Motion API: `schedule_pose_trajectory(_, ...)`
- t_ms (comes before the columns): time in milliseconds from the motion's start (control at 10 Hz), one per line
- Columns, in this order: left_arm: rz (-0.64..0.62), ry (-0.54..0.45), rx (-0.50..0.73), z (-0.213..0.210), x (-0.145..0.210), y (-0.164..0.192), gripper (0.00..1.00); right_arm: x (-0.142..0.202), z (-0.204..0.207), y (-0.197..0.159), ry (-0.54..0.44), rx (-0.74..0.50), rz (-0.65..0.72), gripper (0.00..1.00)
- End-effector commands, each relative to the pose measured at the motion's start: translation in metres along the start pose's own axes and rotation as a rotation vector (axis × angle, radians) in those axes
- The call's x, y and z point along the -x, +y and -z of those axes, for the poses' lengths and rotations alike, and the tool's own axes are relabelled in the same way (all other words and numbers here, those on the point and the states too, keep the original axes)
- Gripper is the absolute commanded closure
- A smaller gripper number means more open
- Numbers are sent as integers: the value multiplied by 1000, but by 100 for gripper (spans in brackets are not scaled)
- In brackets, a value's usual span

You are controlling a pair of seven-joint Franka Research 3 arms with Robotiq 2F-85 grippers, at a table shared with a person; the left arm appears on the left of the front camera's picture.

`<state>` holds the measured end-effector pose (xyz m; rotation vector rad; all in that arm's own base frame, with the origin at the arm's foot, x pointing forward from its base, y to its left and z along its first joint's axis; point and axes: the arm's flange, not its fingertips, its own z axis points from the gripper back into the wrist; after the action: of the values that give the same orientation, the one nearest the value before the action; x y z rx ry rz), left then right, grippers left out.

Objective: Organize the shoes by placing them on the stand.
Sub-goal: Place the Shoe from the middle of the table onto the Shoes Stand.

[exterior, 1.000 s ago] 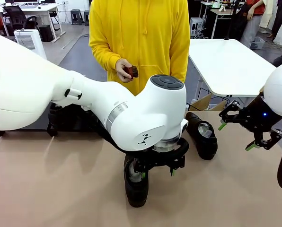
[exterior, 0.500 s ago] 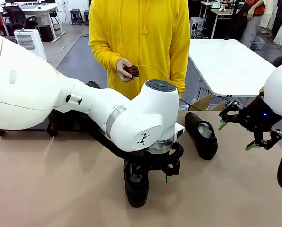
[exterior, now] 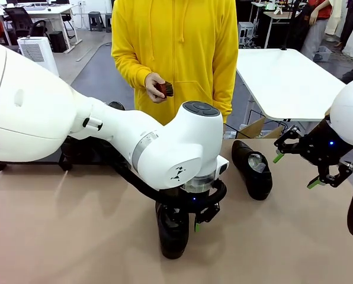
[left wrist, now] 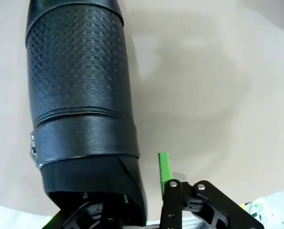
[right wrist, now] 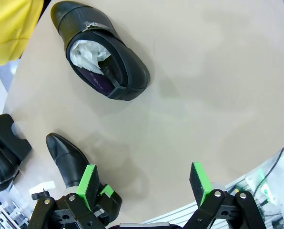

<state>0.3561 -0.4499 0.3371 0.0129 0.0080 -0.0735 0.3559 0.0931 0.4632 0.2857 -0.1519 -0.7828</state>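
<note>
One shoe [exterior: 172,244] sits between the fingers [left wrist: 163,167] of the left hand [exterior: 180,227]; whether they clench it I cannot tell.

Left arm [exterior: 105,136] extends across the middle, wrist vertical. Left pincer [exterior: 182,223] points straight down, jaws partly narrowed; grip state indeterminate. Right arm [exterior: 351,112] enters from the right side. Right pincer [exterior: 295,170] hangs raised and tilted, jaws fully spread.

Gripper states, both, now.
Left gripper: around a shoe at its heel; grip cannot be told.
Right gripper: open, holding nothing.
</note>
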Motion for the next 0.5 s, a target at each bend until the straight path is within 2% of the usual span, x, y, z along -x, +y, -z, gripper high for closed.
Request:
schedule_pose_trajectory(0,-3,-20,-27,-1,-1,2,100,-1,0,0,0,-11,-21,0)
schedule_pose_trajectory(300,-4,-28,-30,-2,-4,2,100,-1,0,0,0,-11,-21,0)
schedule_pose_trajectory(400,19,0,-27,-5,-2,4,100,-1,0,0,0,-11,-21,0)
